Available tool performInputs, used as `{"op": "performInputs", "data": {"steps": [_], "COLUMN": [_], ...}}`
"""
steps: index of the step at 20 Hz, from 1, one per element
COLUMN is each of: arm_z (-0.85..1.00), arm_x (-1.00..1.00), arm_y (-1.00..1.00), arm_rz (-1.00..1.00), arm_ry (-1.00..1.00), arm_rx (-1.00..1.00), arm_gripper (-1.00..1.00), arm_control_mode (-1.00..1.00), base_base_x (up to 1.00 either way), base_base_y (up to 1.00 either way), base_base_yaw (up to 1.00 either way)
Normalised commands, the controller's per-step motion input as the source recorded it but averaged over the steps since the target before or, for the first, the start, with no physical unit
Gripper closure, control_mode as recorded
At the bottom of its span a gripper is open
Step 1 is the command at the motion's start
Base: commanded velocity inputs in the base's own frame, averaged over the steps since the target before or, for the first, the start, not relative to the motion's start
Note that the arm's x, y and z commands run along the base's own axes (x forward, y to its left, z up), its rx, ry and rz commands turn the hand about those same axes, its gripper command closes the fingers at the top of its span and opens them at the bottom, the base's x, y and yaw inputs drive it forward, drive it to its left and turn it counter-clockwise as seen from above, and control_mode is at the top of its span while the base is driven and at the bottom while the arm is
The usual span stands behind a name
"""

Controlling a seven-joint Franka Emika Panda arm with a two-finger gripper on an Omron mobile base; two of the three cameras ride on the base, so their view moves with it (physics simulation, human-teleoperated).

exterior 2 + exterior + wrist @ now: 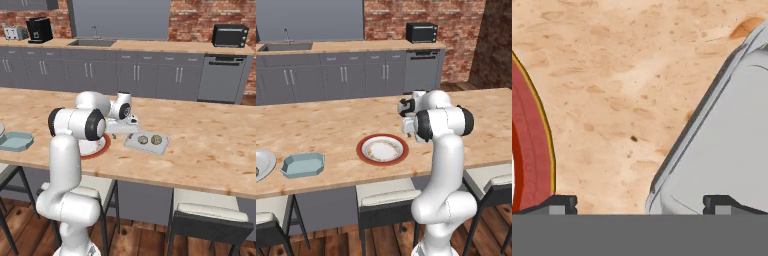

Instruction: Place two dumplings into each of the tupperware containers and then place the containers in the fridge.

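The pale grey-white tupperware container lies on the wooden counter with two tan dumplings in it. My gripper hangs low over the counter just left of that tub, between it and the red-rimmed plate. In the hand view my gripper is open, its fingertips wide apart, with the tub's edge on the right and the plate's rim on the left. The light blue container lies empty further left. The fridge is out of view.
A plain grey plate lies at the counter's left end. Stools stand under the counter's near edge. Behind are grey cabinets, a sink and a black microwave.
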Motion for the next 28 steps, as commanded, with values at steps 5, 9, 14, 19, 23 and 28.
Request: {"op": "performInputs", "data": {"steps": [5, 9, 14, 19, 23, 28], "arm_z": [-0.42, -0.26, -0.16, -0.15, 0.00, 0.00], "arm_x": [0.12, 0.13, 0.03, 0.00, 0.00, 0.00], "arm_y": [0.00, -0.03, -0.03, 0.00, 0.00, 0.00], "arm_rz": [0.00, 0.00, 0.00, 0.00, 0.00, 0.00], "arm_ry": [0.00, 0.00, 0.01, 0.01, 0.01, 0.00], "arm_rx": [0.00, 0.01, 0.01, 0.00, 0.00, 0.00], "arm_gripper": [-1.00, -1.00, -1.00, 1.00, 1.00, 1.00], "arm_control_mode": [-1.00, -1.00, -1.00, -1.00, -1.00, -1.00], "base_base_x": [0.00, 0.00, 0.00, 0.00, 0.00, 0.00], "base_base_y": [0.00, 0.00, 0.00, 0.00, 0.00, 0.00], "base_base_yaw": [0.00, 0.00, 0.00, 0.00, 0.00, 0.00]}}
